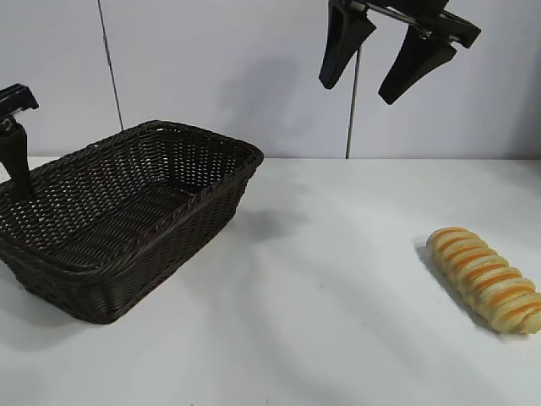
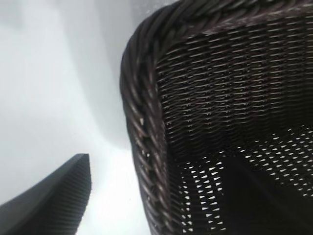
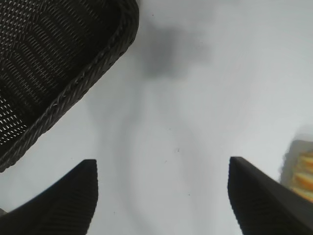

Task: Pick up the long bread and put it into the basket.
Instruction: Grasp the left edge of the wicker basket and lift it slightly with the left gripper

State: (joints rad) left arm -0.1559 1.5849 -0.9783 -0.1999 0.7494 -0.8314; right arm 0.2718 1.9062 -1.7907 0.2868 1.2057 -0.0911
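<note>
I was at the first step, nothing grasped. The long golden-yellow ridged bread (image 1: pixel 483 278) lay on the white surface (image 1: pixel 338 279), well apart from the dark brown woven wicker basket (image 1: pixel 203 222). My right tool (image 1: pixel 385 63) hung high above, fingers apart and empty. The left tool (image 1: pixel 15 161) was beside the basket rim, also apart. Next I judged the right tool needed to descend over the bread.

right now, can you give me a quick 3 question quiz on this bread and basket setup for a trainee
1. True or false: the long bread already lies inside the basket.
2. Which end effector hangs high above the table, between basket and bread: A left, B right?
3. Fill in: the right end effector's fingers are ____.

Key: 1 false, the bread lies on the table, apart from the basket. 2 B; the left end effector is at the basket's far left edge. 3 open, holding nothing.
</note>
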